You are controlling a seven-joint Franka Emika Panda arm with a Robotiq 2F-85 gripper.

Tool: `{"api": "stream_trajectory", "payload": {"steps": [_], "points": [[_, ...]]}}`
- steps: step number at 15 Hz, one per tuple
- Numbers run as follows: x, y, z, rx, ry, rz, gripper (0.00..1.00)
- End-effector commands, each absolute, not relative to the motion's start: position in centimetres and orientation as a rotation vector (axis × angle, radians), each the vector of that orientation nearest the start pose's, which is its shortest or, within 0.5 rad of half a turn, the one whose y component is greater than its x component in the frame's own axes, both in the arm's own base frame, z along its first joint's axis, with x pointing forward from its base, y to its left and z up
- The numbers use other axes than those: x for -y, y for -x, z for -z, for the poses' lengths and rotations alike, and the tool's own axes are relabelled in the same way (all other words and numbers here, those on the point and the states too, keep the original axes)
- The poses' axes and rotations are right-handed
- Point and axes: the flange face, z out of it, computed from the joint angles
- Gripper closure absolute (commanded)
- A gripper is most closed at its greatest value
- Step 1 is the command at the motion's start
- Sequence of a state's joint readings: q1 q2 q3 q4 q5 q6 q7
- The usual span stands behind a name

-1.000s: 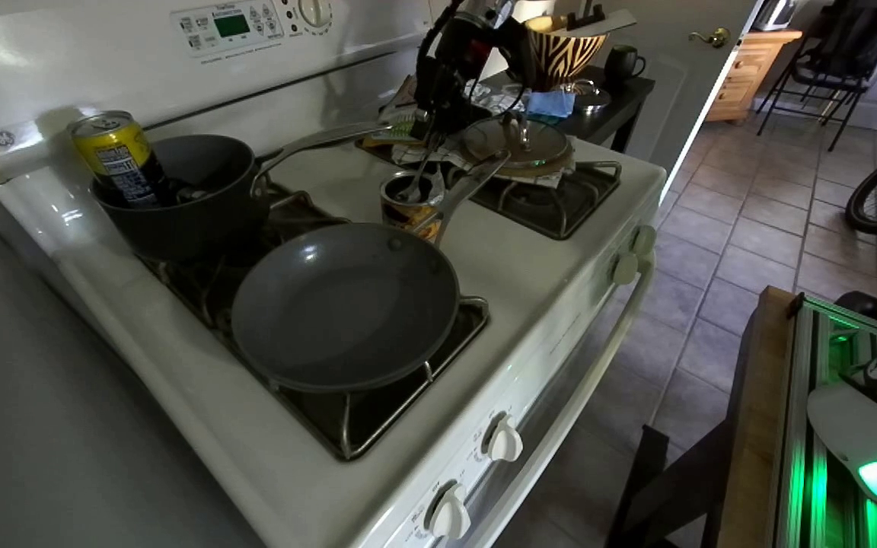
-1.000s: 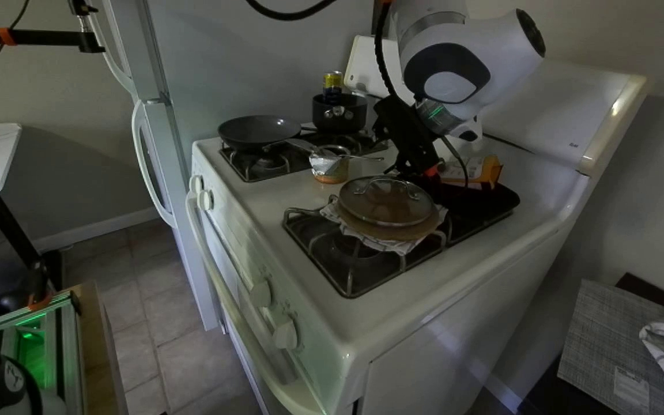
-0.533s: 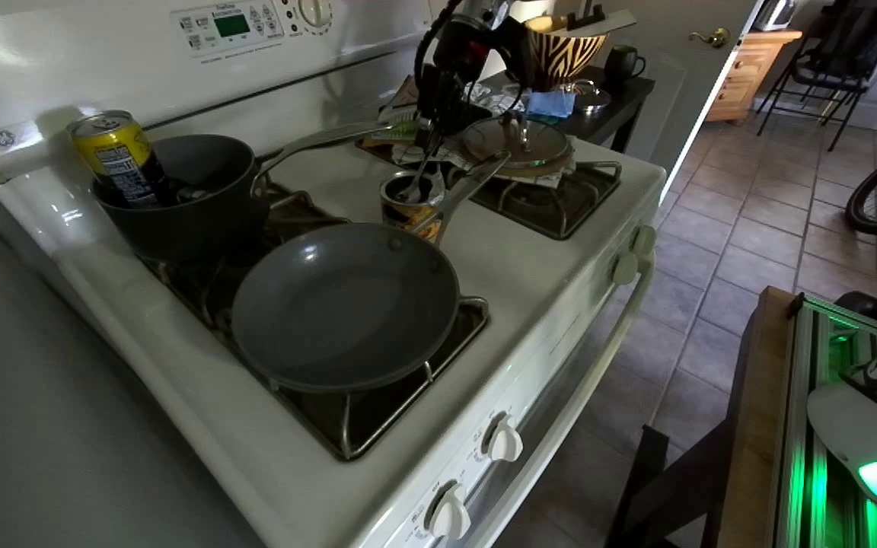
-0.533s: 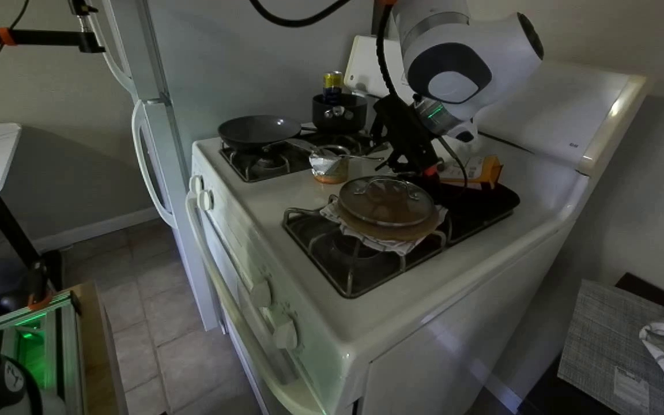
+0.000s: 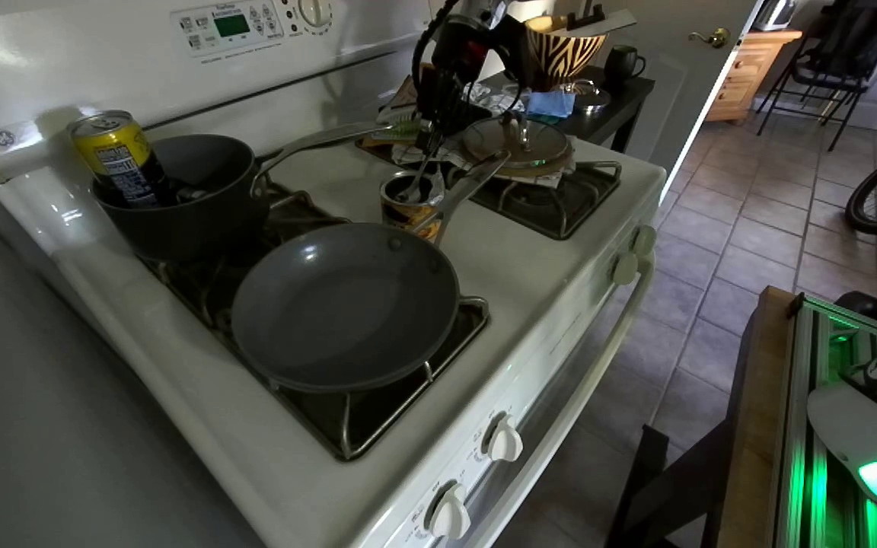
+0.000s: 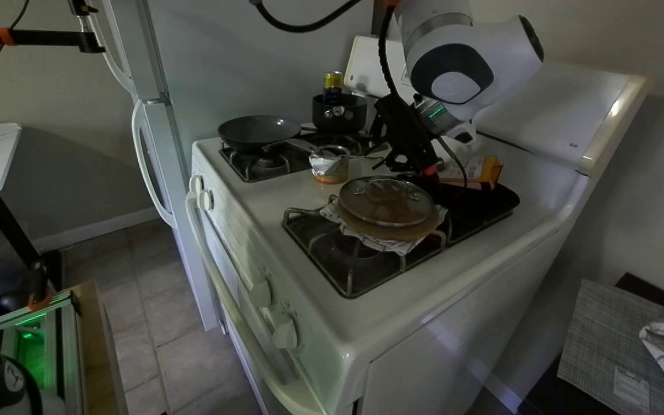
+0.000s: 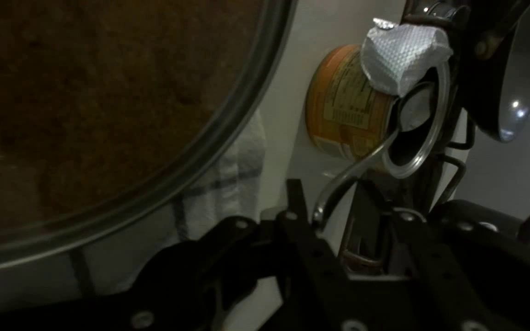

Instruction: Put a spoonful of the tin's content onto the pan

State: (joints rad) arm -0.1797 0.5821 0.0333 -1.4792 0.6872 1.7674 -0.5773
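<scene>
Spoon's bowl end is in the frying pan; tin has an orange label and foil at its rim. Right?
Not quite: the bowl end of the spoon is in the tin, as the wrist view shows; an exterior view shows the frying pan without it. Orange label and foil are right.

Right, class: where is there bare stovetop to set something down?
Free: the white strip between the two grates, in front of the tin, and the margin between fridge and pan. Crowded: around the tin, with spoon, pan handle and gripper close by.
</scene>
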Motion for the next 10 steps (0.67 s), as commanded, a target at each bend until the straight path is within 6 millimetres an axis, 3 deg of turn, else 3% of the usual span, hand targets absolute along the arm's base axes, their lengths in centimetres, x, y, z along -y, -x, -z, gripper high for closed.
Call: {"api": "stream_trajectory", "payload": {"steps": [1,2,5,6,8,9,10], "points": [[4.95,-68.50,-33.15,0.218,2.404,-0.104,0.59],[4.99,-68.48,-33.17,0.222,2.401,-0.112,0.54],[5.09,-68.39,-33.14,0.228,2.388,-0.134,0.62],[5.14,-68.42,-33.13,0.230,2.385,-0.138,0.70],[5.24,-68.44,-33.13,0.238,2.376,-0.144,0.71],[5.30,-68.48,-33.10,0.239,2.371,-0.144,0.78],[5.37,-68.47,-33.11,0.238,2.369,-0.150,0.76]]}}
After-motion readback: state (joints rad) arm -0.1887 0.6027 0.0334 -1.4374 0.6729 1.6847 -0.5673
